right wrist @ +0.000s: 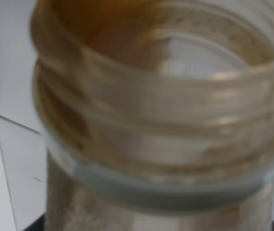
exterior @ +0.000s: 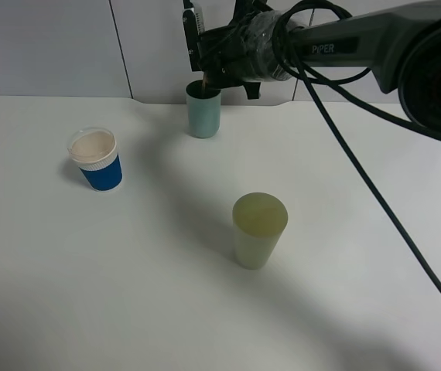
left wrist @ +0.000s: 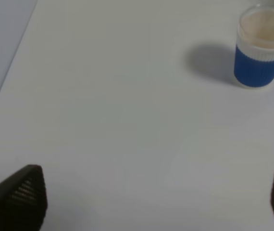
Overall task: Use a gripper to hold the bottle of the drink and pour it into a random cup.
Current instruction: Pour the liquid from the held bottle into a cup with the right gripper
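A: While tagging right gripper [exterior: 202, 56]: clamped tight on bottle [right wrist: 156, 120], raised at far middle, directly over cup [exterior: 203, 112].
B: Why tipped so steep?
A: To bring drink [right wrist: 89, 17] to the mouth. Pooled brown at the neck, seems to be dribbling a thin stream into cup. Holding mouth close above rim, probably to spare table [exterior: 128, 294] a splash.
B: Why reaching across from right?
A: Likely the plain route to a far cup. Well clear of blue cup [exterior: 97, 162] at left and yellow cup [exterior: 258, 229] nearer.
B: Left gripper [left wrist: 151, 199]?
A: Spread wide, holding nothing, low over bare table, blue cup ahead and apart. Parked out of the way, likely.
B: Stage?
A: Mid-pour, by the look. Can't tell fill level.
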You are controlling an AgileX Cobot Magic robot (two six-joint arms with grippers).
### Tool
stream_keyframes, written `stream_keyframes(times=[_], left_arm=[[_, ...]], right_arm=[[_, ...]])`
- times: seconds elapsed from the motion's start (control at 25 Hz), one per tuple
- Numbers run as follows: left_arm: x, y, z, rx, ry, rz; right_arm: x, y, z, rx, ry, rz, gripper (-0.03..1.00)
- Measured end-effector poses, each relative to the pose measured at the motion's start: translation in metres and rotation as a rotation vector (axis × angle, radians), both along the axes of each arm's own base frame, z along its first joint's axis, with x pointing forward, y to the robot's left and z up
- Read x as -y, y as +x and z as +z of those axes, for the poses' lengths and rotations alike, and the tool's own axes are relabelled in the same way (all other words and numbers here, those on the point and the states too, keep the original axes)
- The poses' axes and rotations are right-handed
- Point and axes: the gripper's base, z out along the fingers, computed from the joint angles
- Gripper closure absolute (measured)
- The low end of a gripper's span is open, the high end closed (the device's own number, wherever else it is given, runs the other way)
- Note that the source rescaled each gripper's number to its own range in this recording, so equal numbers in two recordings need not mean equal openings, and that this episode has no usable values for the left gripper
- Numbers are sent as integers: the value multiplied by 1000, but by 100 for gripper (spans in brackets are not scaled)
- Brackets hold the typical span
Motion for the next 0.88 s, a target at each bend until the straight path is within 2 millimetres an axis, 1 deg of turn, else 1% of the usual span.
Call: stream_keyframes(times=[0.88], left_arm=[[0, 0, 0, 0, 0, 0]], right_arm=[[-1, 1, 3, 22, -26, 13, 96]])
